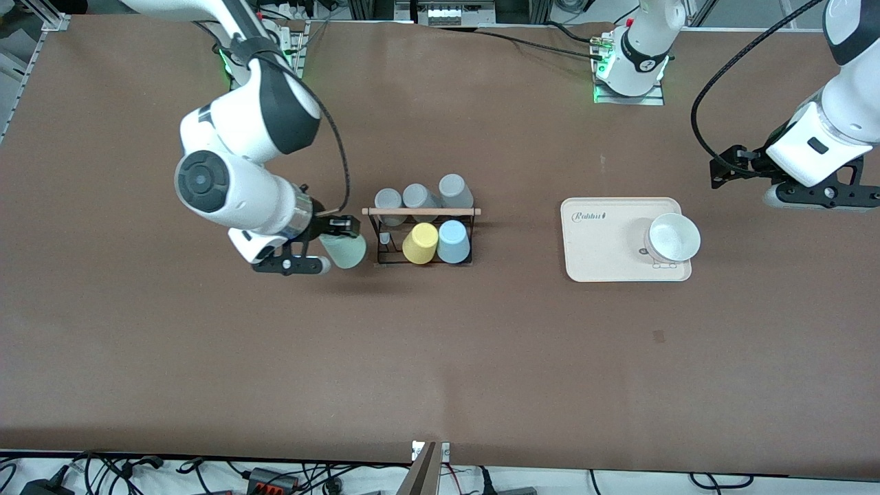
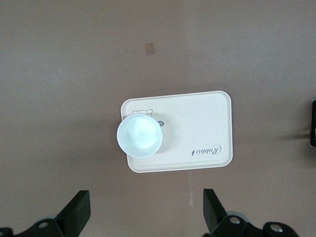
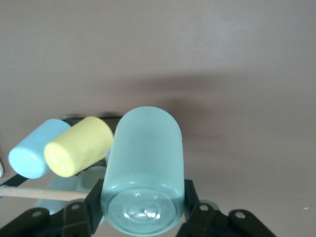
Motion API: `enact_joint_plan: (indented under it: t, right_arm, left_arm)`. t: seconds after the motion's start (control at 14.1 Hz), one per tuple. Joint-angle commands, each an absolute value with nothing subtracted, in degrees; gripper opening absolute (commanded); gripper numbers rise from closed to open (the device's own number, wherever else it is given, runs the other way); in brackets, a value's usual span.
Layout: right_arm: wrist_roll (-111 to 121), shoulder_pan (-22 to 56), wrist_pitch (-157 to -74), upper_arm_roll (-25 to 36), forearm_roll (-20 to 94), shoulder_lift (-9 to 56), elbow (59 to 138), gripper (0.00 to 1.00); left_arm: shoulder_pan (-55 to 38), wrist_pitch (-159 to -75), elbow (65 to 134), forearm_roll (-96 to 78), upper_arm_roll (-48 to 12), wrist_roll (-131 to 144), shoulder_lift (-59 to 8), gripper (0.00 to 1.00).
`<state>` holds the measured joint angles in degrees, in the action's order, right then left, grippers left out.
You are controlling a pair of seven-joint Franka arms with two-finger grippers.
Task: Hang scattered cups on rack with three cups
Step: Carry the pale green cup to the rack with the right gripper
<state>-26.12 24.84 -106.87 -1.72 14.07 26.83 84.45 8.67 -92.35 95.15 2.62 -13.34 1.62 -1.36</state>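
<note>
While the right end effector [image 1: 328,242] grips the mint cup [image 1: 344,250] just beside the rack [image 1: 421,237], a misaligned approach could knock the yellow cup [image 1: 420,243]; the left end effector [image 2: 145,215] waits, fingers spread.

Mint cup [image 1: 344,251]; blue cup [image 1: 454,242]; yellow cup [image 1: 420,243]; grey cups [image 1: 419,197]; black rack [image 1: 424,237].

brown table [image 1: 481,357] carries the rack [image 1: 421,237] and a cream tray [image 1: 605,254], well apart.
</note>
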Motion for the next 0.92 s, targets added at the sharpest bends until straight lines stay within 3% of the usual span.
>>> enact_joint_plan:
  t: [0.0,0.21,0.43,0.85]
  right_arm:
    - [-29.35,26.89,-106.26,-1.41,14.77,29.79,80.69,0.15]
    - [-29.71,28.21,-106.61,-1.41,14.77,31.02,80.42,0.15]
    - [-30.24,29.18,-106.61,-1.41,14.68,31.64,80.42,0.15]
    - [-30.23,30.41,-106.61,-1.32,14.33,33.13,80.42,0.15]
  left_arm:
    - [9.40,-90.88,93.43,2.11,-13.54,0.09,-1.41,1.00]
    - [8.80,-91.23,94.04,1.85,-13.01,0.00,-0.97,1.00]
    - [-1.91,-91.32,94.31,1.67,-0.64,-0.17,-0.79,1.00]
    - [-2.29,-90.70,93.96,1.85,-0.70,0.00,-0.88,1.00]
